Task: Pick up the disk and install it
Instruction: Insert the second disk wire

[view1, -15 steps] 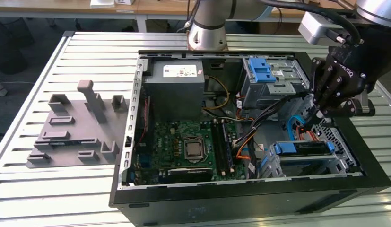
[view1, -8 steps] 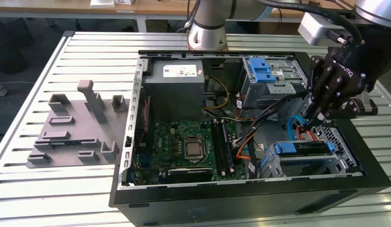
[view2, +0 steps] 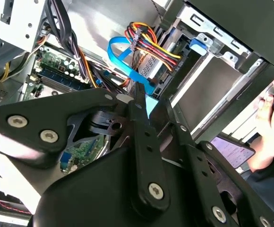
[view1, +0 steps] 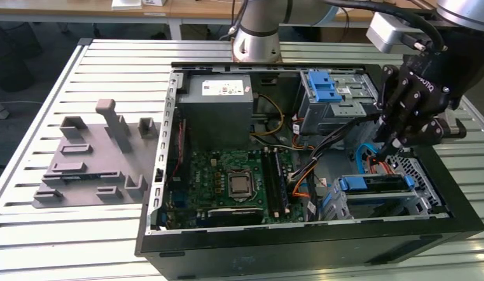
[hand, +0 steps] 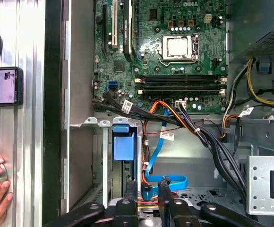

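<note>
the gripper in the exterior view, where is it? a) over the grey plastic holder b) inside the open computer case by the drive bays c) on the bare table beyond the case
b: the gripper hangs inside the open computer case, just above the blue-framed disk seated in its bay.

This looks like a robotics lab or a workshop. An open computer case (view1: 304,158) lies on a slatted metal tabletop (view1: 85,234), the robot arm's base (view1: 256,41) is mounted on it, and wooden desks (view1: 85,9) stand behind.
</note>
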